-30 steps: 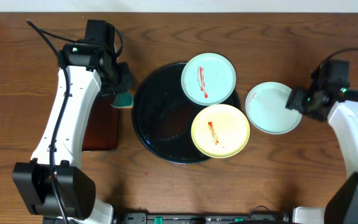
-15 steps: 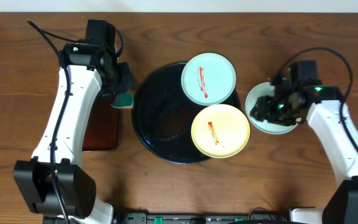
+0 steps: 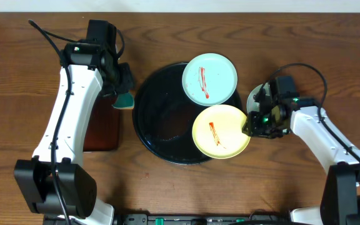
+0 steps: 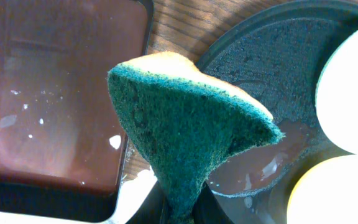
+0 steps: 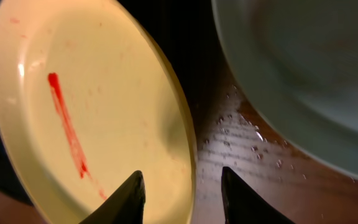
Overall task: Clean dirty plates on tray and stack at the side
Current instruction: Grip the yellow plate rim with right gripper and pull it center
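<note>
Overhead looks straight down on the whole table [image 3: 167,187], the left wrist camera peers close past a sponge [image 4: 185,124] at the black tray [image 4: 272,56], and the dim right wrist camera, seemingly nearest, shares overhead's yellow plate [image 5: 104,93].

A dark brown wooden table [image 3: 230,194] with lengthwise grain fills the overhead view. A pale strip [image 3: 180,5] runs along its far edge. Small water droplets [image 5: 253,134] on the wood catch the light.
</note>
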